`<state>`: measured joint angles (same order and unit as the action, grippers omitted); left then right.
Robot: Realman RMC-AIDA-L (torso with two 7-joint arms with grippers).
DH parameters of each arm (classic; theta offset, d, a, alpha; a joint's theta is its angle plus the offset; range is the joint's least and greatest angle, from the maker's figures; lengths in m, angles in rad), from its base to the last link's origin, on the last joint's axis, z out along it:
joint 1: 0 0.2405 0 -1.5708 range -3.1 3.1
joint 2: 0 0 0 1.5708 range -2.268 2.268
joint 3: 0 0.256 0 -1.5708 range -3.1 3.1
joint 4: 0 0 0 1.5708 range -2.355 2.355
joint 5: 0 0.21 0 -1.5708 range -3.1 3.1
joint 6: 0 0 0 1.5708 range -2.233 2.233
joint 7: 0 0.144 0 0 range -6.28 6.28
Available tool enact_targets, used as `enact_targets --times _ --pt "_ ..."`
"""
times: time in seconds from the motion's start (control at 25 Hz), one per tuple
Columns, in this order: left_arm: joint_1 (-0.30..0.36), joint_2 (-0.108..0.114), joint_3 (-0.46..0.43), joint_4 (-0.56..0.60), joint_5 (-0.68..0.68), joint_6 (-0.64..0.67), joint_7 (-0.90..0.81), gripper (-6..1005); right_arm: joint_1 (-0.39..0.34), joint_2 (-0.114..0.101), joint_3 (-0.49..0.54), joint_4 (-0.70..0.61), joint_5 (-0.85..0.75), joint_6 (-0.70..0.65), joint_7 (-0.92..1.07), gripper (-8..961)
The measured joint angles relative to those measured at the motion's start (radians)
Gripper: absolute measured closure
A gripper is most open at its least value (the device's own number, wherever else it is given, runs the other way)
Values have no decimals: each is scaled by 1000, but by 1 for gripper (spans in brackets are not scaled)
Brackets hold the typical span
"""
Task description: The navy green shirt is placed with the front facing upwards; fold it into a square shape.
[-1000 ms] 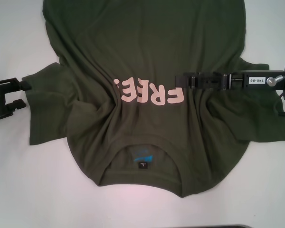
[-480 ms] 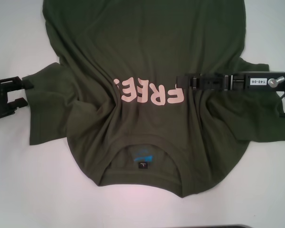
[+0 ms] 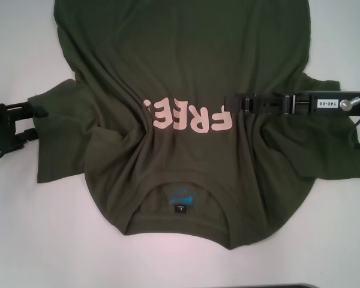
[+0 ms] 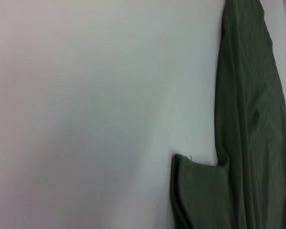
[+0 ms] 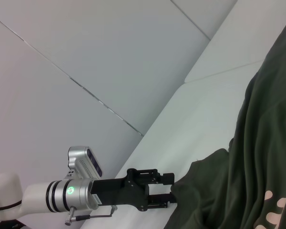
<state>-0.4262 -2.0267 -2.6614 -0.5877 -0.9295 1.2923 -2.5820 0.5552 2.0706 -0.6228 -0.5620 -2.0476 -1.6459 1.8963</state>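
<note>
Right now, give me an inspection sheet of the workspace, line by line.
Surface: white table, plain.
Job's things: navy green shirt lies front up, bunched at the chest, unfolded.
Clutter: nothing seen.
Grippers: left gripper open at the sleeve edge; right gripper over the FREE lettering.
Cables: dark cable by the right wrist.
Surroundings: pale wall panels.

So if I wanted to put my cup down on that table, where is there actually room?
Bare table lies nearest the robot, below the left sleeve and beside the collar; another bare patch sits beyond that sleeve, and one at the far right corner. The middle is crowded: the navy green shirt fills it, with the left gripper at the sleeve edge and the right gripper over the lettering.
</note>
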Motion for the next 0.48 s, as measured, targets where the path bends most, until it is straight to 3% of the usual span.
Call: enact_targets --times 0.48 --pt "-9 -2 0 0 0 -15 3 404 0 0 0 1 -1 0 1 39"
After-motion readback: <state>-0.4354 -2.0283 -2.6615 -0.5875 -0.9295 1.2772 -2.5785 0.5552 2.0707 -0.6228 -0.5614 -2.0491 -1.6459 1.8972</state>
